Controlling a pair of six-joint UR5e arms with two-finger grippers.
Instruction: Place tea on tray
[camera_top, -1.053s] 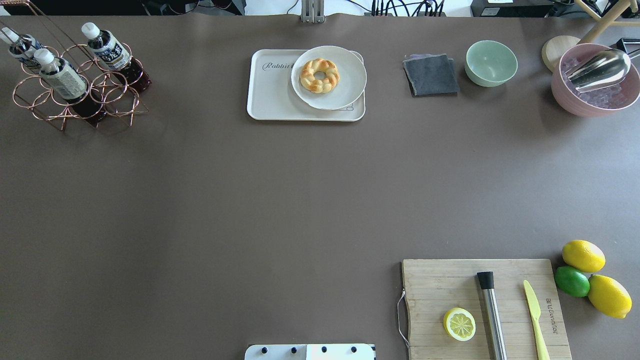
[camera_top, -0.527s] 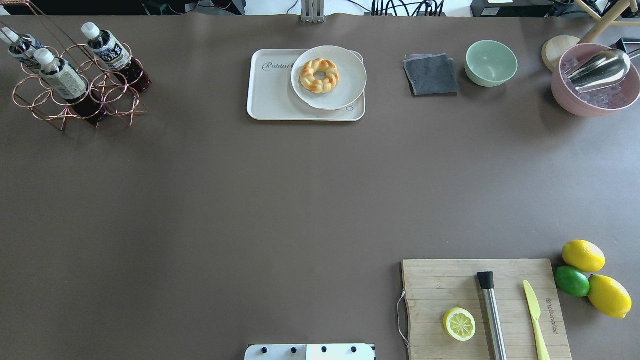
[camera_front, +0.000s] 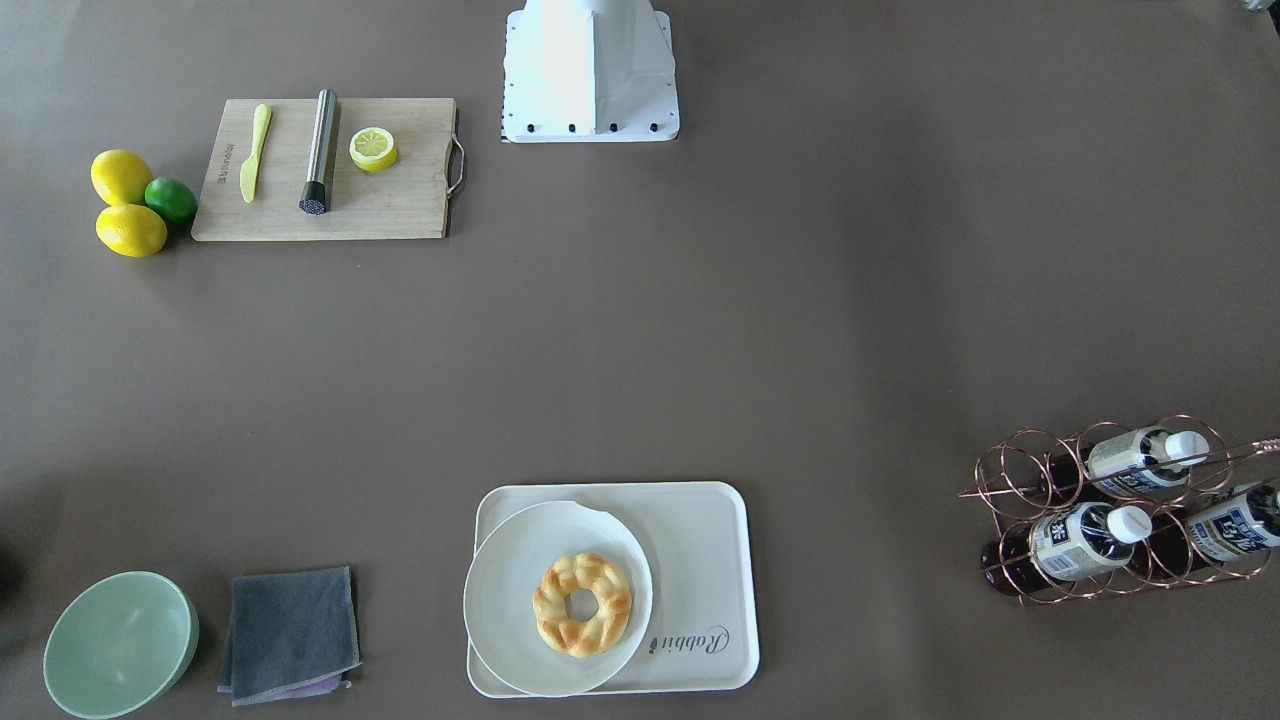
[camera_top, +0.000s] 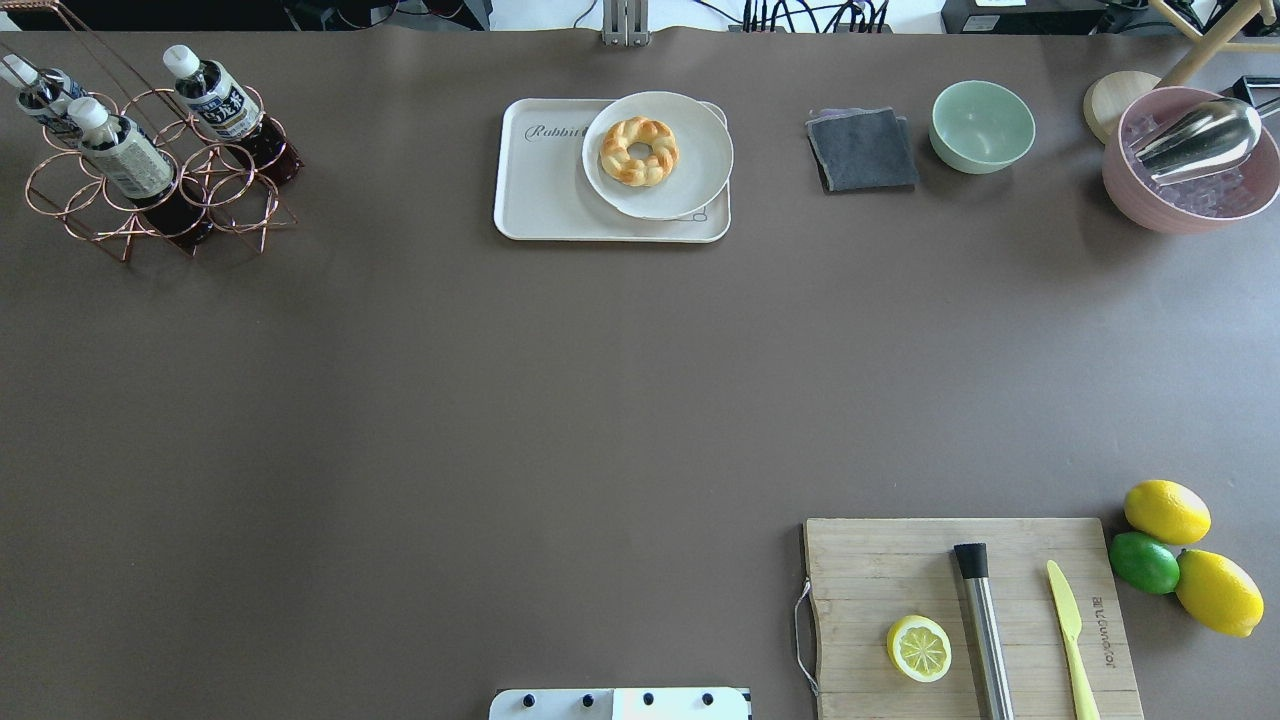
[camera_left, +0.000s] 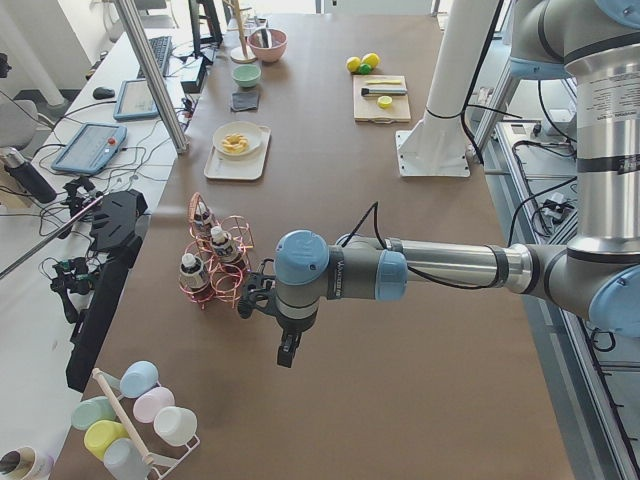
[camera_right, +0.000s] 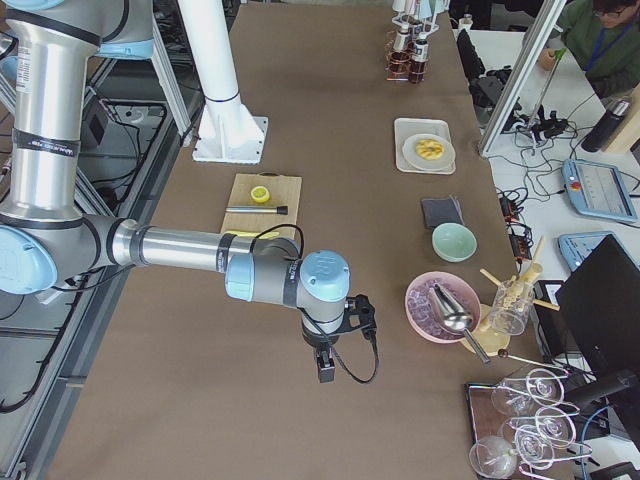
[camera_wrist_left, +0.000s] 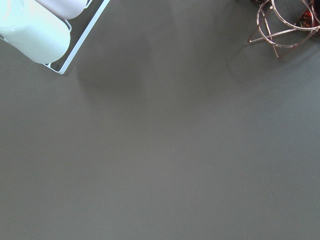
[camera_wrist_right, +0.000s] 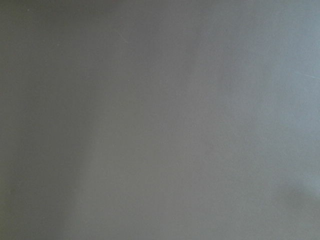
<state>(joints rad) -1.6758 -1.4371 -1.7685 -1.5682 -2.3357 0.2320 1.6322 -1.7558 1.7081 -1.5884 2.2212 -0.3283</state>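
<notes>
Three tea bottles (camera_top: 215, 100) with white caps lie tilted in a copper wire rack (camera_top: 235, 215) at the far left corner; they also show in the front view (camera_front: 1085, 540). The cream tray (camera_top: 545, 195) with "Rabbit" print sits at the far middle, with a round white plate and a braided donut (camera_top: 640, 150) on its right part. My left gripper (camera_left: 286, 358) hangs over the table beyond the rack, seen only in the left side view. My right gripper (camera_right: 325, 372) hangs over the table's right end. I cannot tell whether either is open.
A grey cloth (camera_top: 862, 150), a green bowl (camera_top: 982, 125) and a pink bowl with a metal scoop (camera_top: 1190, 165) stand at the far right. A cutting board (camera_top: 900, 560) with a lemon half, muddler and knife lies near right, with lemons and a lime (camera_top: 1145, 562) beside it.
</notes>
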